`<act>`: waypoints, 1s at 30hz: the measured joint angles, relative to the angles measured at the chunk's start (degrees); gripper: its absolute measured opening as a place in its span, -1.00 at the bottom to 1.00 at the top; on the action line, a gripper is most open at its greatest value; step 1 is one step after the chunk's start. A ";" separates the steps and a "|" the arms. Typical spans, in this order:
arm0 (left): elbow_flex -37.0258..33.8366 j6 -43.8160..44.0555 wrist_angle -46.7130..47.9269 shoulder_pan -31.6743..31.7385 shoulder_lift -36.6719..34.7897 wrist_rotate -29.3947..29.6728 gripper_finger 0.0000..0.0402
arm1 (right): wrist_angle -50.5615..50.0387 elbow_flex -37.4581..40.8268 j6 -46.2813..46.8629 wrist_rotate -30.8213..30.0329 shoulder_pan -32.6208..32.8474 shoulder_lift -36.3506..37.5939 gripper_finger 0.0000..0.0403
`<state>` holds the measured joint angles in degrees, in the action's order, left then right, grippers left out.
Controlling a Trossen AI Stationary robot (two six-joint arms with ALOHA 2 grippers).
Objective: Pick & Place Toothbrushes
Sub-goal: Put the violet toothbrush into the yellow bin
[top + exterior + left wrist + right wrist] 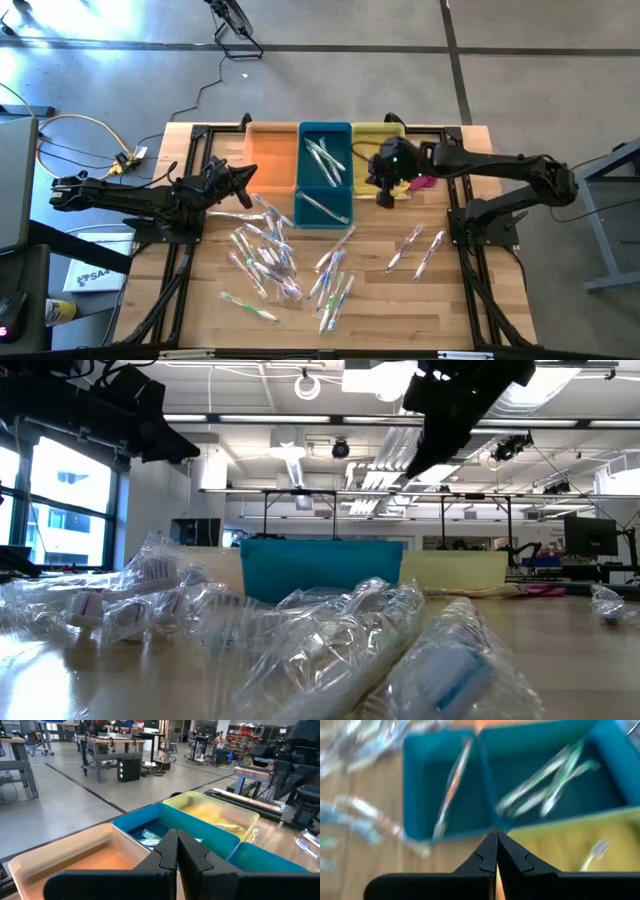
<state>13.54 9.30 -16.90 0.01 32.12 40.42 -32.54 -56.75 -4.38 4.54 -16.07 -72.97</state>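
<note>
The toothbrushes lie in clear, glossy, crinkled plastic wrappers on a pale, smooth wooden tabletop; the teal bin beside them looks like matt plastic.

The high camera looks down at a slant on the whole worktop and both arms. The low camera sits at worktop level among the toothbrushes, facing the blue bin and the room behind. Each wrist camera looks past its own closed fingers, close above the bins; all four views share the blue bin.
</note>
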 joint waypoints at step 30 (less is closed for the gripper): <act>0.00 1.51 0.51 0.00 0.02 -2.54 -1.00 | -19.91 0.00 1.48 7.97 2.61 0.00 -0.99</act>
<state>13.54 10.81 -16.38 0.01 32.14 37.88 -52.45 -56.75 -2.90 12.51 -13.46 -72.97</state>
